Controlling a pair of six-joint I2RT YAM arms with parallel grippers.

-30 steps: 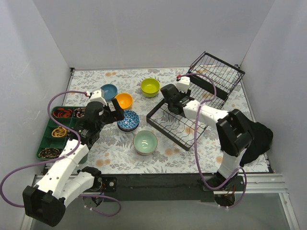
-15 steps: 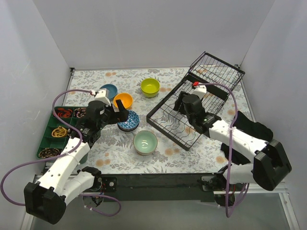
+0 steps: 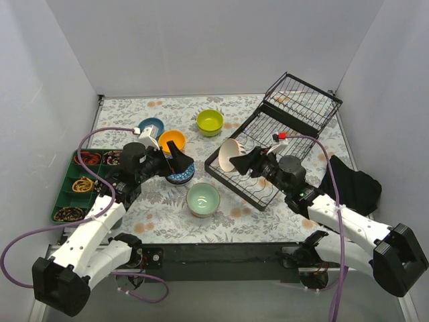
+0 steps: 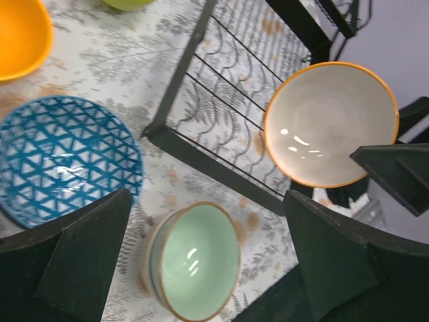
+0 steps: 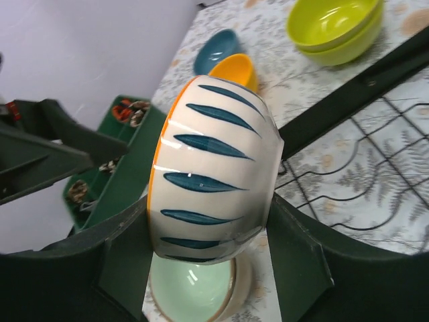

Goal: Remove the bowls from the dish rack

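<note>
My right gripper (image 3: 240, 163) is shut on a striped cream bowl (image 3: 229, 155) with an orange rim, held on edge above the near-left corner of the black wire dish rack (image 3: 258, 181); the bowl fills the right wrist view (image 5: 213, 171) and shows in the left wrist view (image 4: 330, 124). My left gripper (image 3: 179, 163) is open and empty above the blue patterned bowl (image 3: 178, 173). On the table are a pale-green bowl (image 3: 203, 199), an orange bowl (image 3: 173, 141), a blue bowl (image 3: 152, 127) and a lime bowl (image 3: 210, 121). The rack's base shows no bowls.
The rack's raised basket tier (image 3: 301, 100) stands at the back right. A green compartment tray (image 3: 79, 184) of small items lies at the left edge. A black cloth (image 3: 355, 186) lies at the right. White walls enclose the table.
My right arm swung back from the rack's far-left side and now holds the striped bowl up near the rack's left corner. My left gripper moved right, over the blue patterned bowl.
</note>
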